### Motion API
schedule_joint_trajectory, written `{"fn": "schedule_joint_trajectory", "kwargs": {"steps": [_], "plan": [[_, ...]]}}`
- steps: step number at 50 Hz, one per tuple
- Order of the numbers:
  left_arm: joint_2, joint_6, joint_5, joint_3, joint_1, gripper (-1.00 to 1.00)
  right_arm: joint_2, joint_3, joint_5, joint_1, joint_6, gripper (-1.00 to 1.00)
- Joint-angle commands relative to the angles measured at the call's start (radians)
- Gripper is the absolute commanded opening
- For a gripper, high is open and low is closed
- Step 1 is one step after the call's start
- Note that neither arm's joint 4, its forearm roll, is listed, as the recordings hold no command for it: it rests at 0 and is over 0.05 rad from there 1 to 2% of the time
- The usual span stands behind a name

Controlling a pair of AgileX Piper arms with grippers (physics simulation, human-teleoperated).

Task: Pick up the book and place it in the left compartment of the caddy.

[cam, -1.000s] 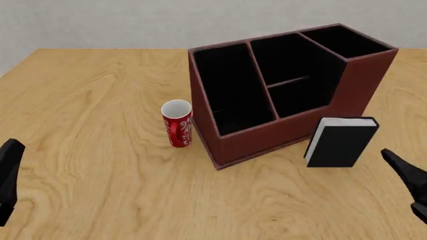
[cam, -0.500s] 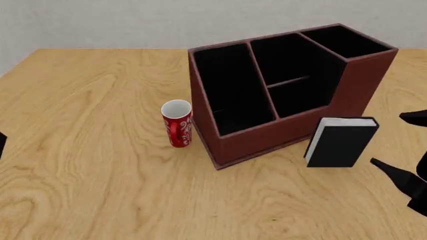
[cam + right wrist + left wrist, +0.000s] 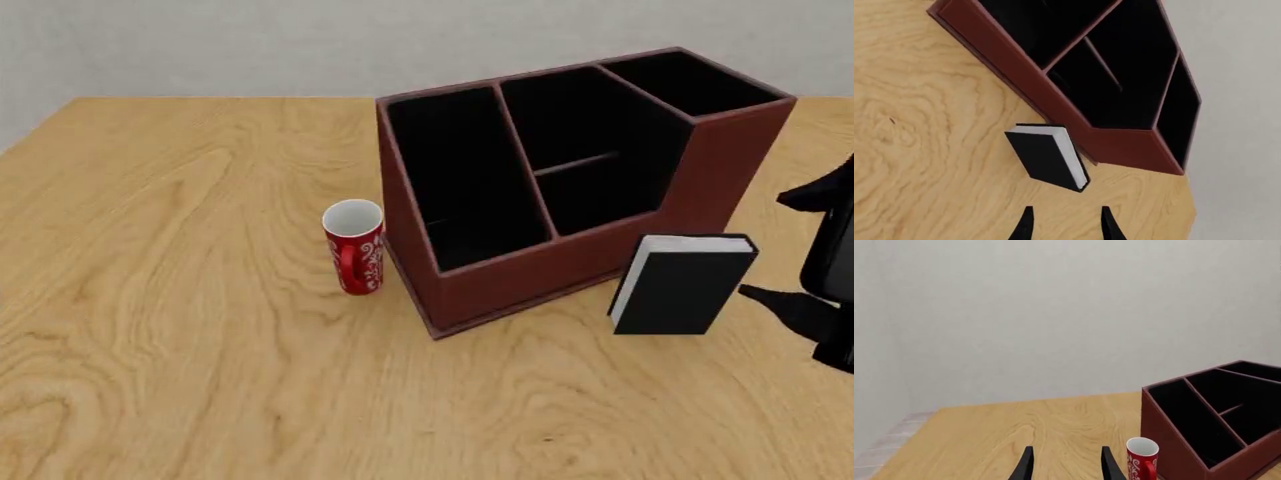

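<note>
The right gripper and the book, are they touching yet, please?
Apart. The right wrist view shows bare table between the right gripper and the book.

The right hand [image 3: 814,305] is matte black and angular, with slim fingers [image 3: 1025,225] tapering to points.

The front view looks down over the table [image 3: 200,350] from above, the left wrist view level toward the far wall, the right wrist view downward — all sharing the caddy [image 3: 574,190].
</note>
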Motion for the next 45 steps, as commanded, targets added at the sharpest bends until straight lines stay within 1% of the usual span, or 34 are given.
{"fn": "schedule_joint_trajectory", "kwargs": {"steps": [1,6,8,10,12,16,19,20,23,24,25,30,32,37,41,44,45], "plan": [[0.0,0.007,0.015,-0.02,-0.002,1.0,0.136,-0.067,-0.036,-0.007,0.016,1.0],[0.0,0.01,0.012,-0.013,-0.004,1.0,0.179,-0.078,-0.049,0.002,0.027,1.0],[0.0,0.011,0.013,-0.012,-0.007,1.0,0.194,-0.072,-0.059,-0.005,0.008,1.0],[0.0,0.012,0.013,-0.011,-0.009,1.0,0.208,-0.083,-0.058,0.0,0.016,1.0],[0.0,0.013,0.012,-0.008,-0.008,1.0,0.223,-0.065,-0.072,-0.017,-0.018,1.0],[0.0,0.01,0.008,-0.005,-0.003,1.0,0.247,-0.069,-0.075,0.005,-0.008,1.0],[0.0,0.007,0.006,-0.001,0.001,1.0,0.26,-0.067,-0.082,0.005,-0.014,1.0],[0.0,0.008,0.003,0.003,0.004,1.0,0.279,-0.053,-0.095,-0.01,-0.041,1.0],[0.0,0.005,0.003,0.006,0.007,1.0,0.297,-0.061,-0.101,-0.006,-0.036,1.0],[0.0,0.007,0.002,0.008,0.007,1.0,0.305,-0.061,-0.103,-0.01,-0.042,1.0],[0.0,0.006,0.0,0.011,0.009,1.0,0.317,-0.049,-0.112,-0.026,-0.067,1.0],[0.0,0.002,-0.007,0.021,0.021,1.0,0.359,-0.053,-0.134,-0.043,-0.086,1.0],[0.0,0.001,-0.008,0.023,0.024,1.0,0.37,-0.058,-0.137,-0.043,-0.087,1.0],[0.0,-0.004,-0.008,0.024,0.028,1.0,0.393,-0.091,-0.128,-0.028,-0.06,1.0],[0.0,-0.025,-0.008,0.025,0.041,1.0,0.412,-0.088,-0.144,-0.034,-0.064,1.0],[0.0,-0.031,-0.012,0.027,0.049,1.0,0.428,-0.108,-0.142,-0.019,-0.04,1.0],[0.0,-0.031,-0.012,0.027,0.048,1.0,0.435,-0.099,-0.151,-0.024,-0.047,1.0]]}}
